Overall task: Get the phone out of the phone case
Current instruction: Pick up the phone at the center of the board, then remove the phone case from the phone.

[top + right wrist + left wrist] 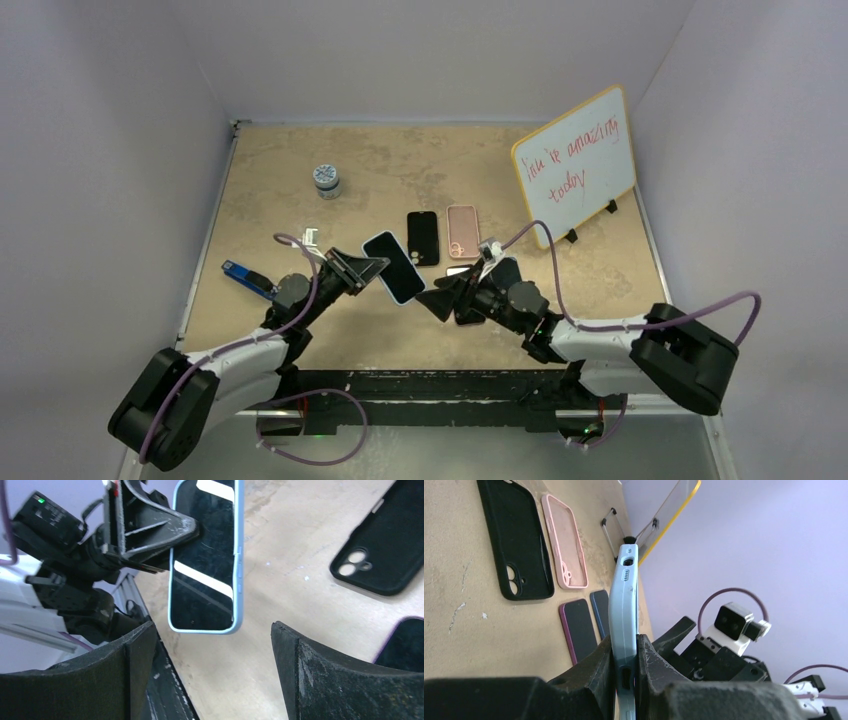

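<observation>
At the left edge of the table [300, 160] lies a blue object [245, 277], with a small jar [326, 180] farther back. The left gripper [368, 267] is clamped on the light blue phone case [623, 595], one of its fingers [599, 665] on the front and the other on the back. It holds the case tilted off the surface, between the two arms. The phone [202, 555] sits inside the case, its dark screen turned toward the right wrist camera. Beyond it a black case [423, 238] and a pink case [463, 231] lie side by side, both empty and inside up. The right gripper [212, 640] stands wide apart just beside the held case's lower end, touching nothing. Two bare phones [579, 627] lie flat near it. A yellow-framed whiteboard [575, 165] with red handwriting leans at the right rear. The tabletop is mottled tan and the walls are pale lavender.
</observation>
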Robot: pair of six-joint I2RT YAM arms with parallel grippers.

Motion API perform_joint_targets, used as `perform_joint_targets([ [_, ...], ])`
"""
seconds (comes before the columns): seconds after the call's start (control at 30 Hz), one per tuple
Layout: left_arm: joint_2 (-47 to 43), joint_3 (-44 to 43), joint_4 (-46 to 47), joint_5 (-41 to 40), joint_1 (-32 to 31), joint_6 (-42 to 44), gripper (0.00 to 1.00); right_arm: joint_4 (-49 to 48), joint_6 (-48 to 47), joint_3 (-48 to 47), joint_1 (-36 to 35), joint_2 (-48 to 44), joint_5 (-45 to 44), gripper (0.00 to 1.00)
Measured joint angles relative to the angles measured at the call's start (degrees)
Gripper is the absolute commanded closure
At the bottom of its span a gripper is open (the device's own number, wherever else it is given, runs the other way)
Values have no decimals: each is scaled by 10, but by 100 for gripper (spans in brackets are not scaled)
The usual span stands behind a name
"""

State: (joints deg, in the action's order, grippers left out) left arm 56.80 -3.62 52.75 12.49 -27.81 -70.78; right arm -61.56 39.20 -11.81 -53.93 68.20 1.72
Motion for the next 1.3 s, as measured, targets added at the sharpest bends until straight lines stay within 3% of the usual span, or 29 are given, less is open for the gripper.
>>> perform_joint_targets([
  [0.4,24,5,103,-44,0,-77,100,-192,62,-15,-48,145,-11,28],
  [0.67,14,9,124,-54,0,-99,100,-235,74,-59,-48,180,-10,37],
  [0.9,5,11,132,-56,-1,-118,100,-245,77,-78,-48,199,-6,57],
  [1.07,4,13,129,-54,-1,-143,100,-254,77,-81,-48,209,13,78],
  [1.3,3,7,126,-37,3,-172,100,-273,70,-87,-44,215,54,90],
])
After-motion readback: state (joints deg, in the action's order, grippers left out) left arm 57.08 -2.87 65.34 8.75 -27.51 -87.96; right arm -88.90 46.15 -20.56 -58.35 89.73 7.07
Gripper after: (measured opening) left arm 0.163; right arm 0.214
